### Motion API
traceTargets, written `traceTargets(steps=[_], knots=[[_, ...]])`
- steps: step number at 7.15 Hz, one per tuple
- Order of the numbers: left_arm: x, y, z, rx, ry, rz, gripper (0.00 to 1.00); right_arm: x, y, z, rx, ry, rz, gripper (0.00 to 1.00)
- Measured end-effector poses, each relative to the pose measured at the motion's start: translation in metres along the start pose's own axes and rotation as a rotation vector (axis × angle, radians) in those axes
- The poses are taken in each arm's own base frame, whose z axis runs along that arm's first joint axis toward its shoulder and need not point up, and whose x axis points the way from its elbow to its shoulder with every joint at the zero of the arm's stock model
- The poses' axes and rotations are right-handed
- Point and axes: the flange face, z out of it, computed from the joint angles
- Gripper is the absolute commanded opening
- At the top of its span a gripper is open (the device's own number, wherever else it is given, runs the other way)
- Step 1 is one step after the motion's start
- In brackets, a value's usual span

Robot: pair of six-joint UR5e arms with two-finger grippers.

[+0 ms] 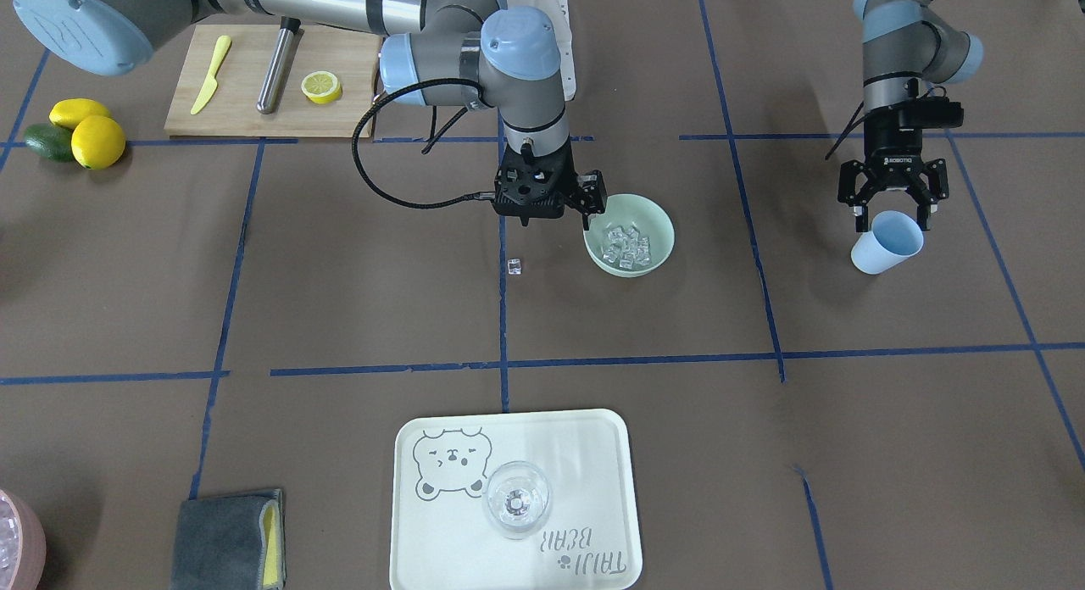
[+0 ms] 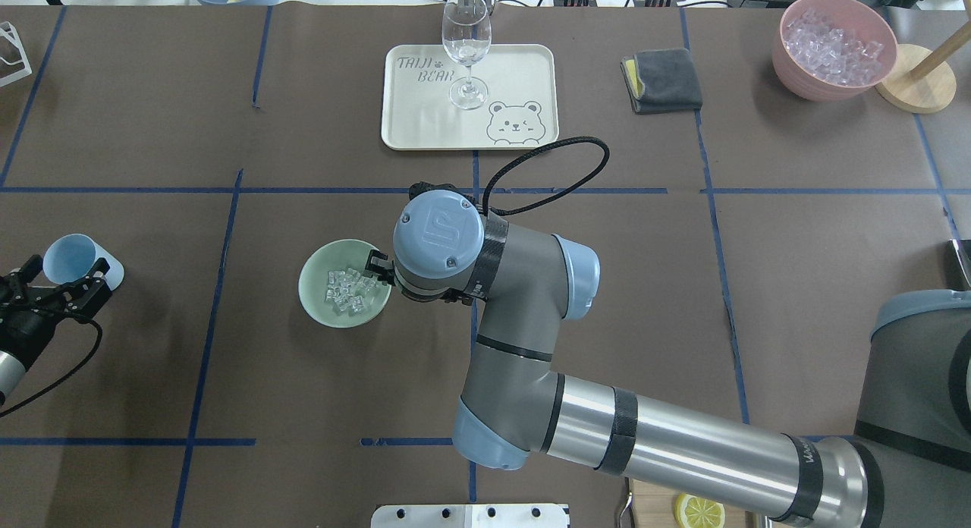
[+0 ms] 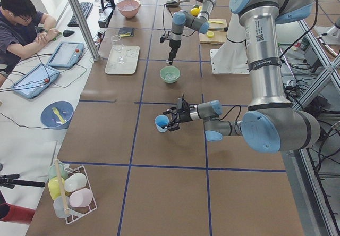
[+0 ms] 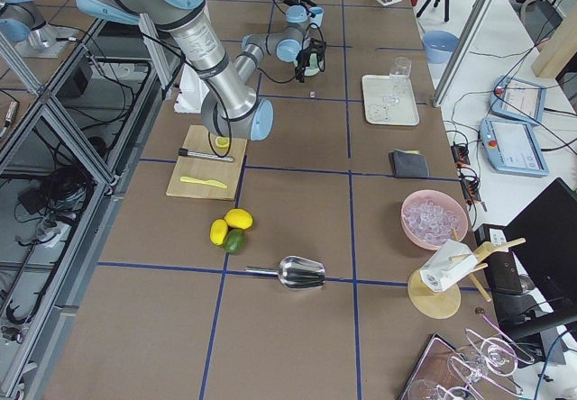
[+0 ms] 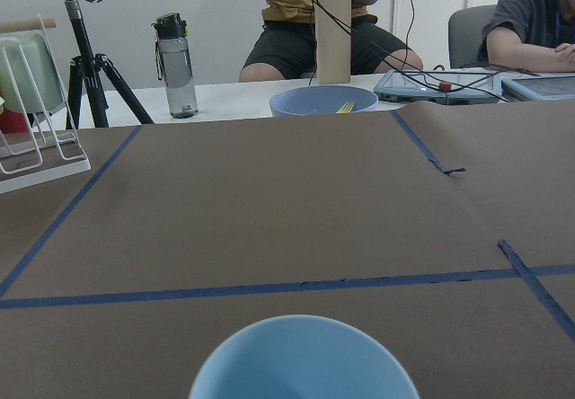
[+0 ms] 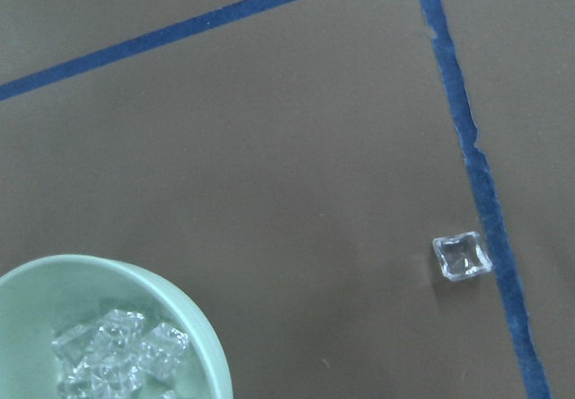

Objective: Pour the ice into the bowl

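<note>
The mint-green bowl (image 1: 654,218) stands mid-table with a heap of clear ice cubes (image 1: 625,247) in it; it also shows in the overhead view (image 2: 317,268) and the right wrist view (image 6: 63,282). One stray ice cube (image 1: 514,267) lies on the table beside the bowl, also seen in the right wrist view (image 6: 462,256). My right gripper (image 1: 593,207) points down at the bowl's rim, its fingers wide open. My left gripper (image 1: 890,208) is open beside an upright light blue cup (image 1: 887,242), well away from the bowl.
A cream tray (image 1: 593,454) with a wine glass (image 1: 516,498) sits at the operators' side. A grey cloth (image 1: 227,539), a pink bowl of ice (image 2: 834,46), a cutting board (image 1: 246,102) with lemon half, and lemons (image 1: 95,141) lie around.
</note>
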Motion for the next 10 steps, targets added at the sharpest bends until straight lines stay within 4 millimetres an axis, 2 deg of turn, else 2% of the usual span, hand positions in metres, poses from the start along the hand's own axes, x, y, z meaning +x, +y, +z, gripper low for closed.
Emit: traceTargets(steps=[3, 6, 7, 8, 9, 10], knots=[[-0.003, -0.022, 0.005, 0.022, -0.013, 0.003, 1.00, -0.003, 0.005, 0.007, -0.005, -0.003, -0.002, 1.00], [-0.002, -0.035, 0.006, 0.028, -0.010, -0.006, 1.00, -0.025, 0.010, 0.014, -0.012, 0.008, -0.007, 1.00], [-0.002, -0.037, 0.006, 0.027, -0.010, -0.008, 1.00, -0.032, 0.011, 0.020, -0.014, 0.019, -0.008, 0.89], [-0.003, -0.041, 0.006, 0.025, -0.008, -0.008, 1.00, -0.036, 0.012, 0.026, -0.015, 0.030, -0.009, 0.29], [-0.004, -0.047, 0.007, 0.022, -0.006, -0.004, 1.00, -0.037, 0.013, 0.030, -0.016, 0.038, -0.010, 0.00], [-0.005, -0.052, 0.008, 0.017, -0.005, -0.003, 1.00, -0.037, 0.015, 0.033, -0.017, 0.043, -0.017, 0.00]])
